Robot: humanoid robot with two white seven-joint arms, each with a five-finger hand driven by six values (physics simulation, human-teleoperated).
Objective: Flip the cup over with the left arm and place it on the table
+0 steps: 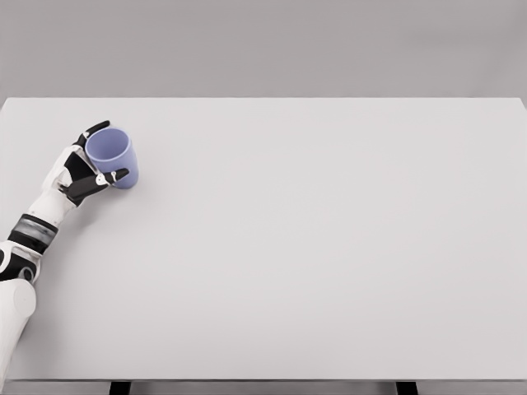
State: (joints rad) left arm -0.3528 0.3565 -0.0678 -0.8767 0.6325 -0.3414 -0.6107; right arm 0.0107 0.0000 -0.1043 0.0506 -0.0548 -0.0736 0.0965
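My left hand (82,169) holds the cup (114,156), with the fingers (112,176) curled around its wall: one dark finger wraps over the far side of the rim at about 11 o'clock of the cup, and another crosses the near side of the wall at about 6 o'clock. The cup is light blue-violet and plain, and no handle shows. Its open mouth faces up and slightly toward my head, so the inner wall is in view. It sits at about 9 o'clock on the table (313,247), close to the left edge and nearer the far edge than the near one. Whether its base touches the white surface or hangs just above it I cannot tell; a faint shadow lies just beside its base toward 8 o'clock. My left forearm enters from the lower left corner and runs up toward 1 o'clock to reach the cup.
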